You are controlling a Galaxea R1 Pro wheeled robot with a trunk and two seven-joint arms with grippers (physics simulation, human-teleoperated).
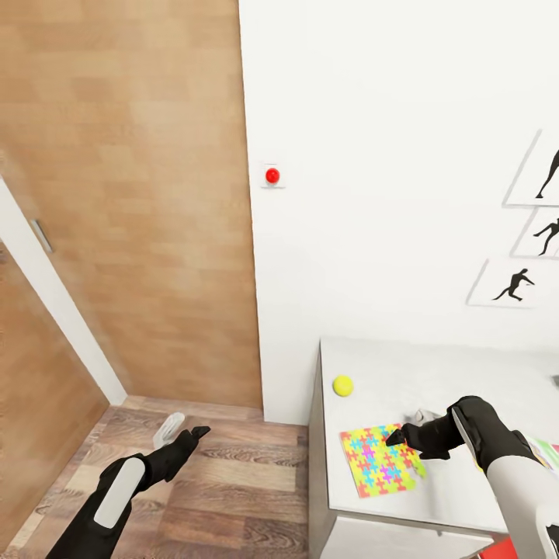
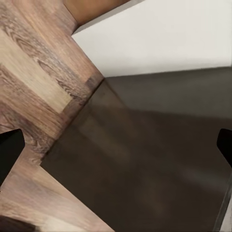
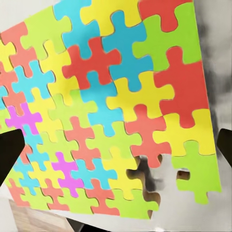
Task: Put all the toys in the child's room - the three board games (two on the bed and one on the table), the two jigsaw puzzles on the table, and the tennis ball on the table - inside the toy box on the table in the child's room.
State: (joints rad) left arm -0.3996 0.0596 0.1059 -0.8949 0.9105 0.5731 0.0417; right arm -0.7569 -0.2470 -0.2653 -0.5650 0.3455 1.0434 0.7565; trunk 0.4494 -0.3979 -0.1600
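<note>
In the head view, the table (image 1: 435,373) is seen at four o'clock, set against a white wall. A jigsaw puzzle (image 1: 380,460) lies flat near the table's front left corner, and the tennis ball (image 1: 343,385) rests on the top at about eleven o'clock from it, apart from it. The right gripper (image 1: 397,436) is held over the puzzle's right part, at the end of a black and white arm; how far its fingers are parted cannot be told here. The left gripper (image 1: 194,432) is held over the wood floor (image 1: 233,481) at seven o'clock, well apart from the table, and its opening cannot be judged either. A red button (image 1: 272,175) is fixed to the wall at twelve o'clock, and silhouette pictures (image 1: 512,284) hang at two o'clock.

In the left wrist view, plank floor and a dark grey panel (image 2: 154,164) are shown; dark fingertips (image 2: 9,150) stand at both edges, wide apart, with nothing between them.

In the right wrist view, the puzzle (image 3: 111,106) is seen close up, with a few pieces missing at one corner. The fingertips (image 3: 10,152) are spread wide at both edges, and nothing is held.
</note>
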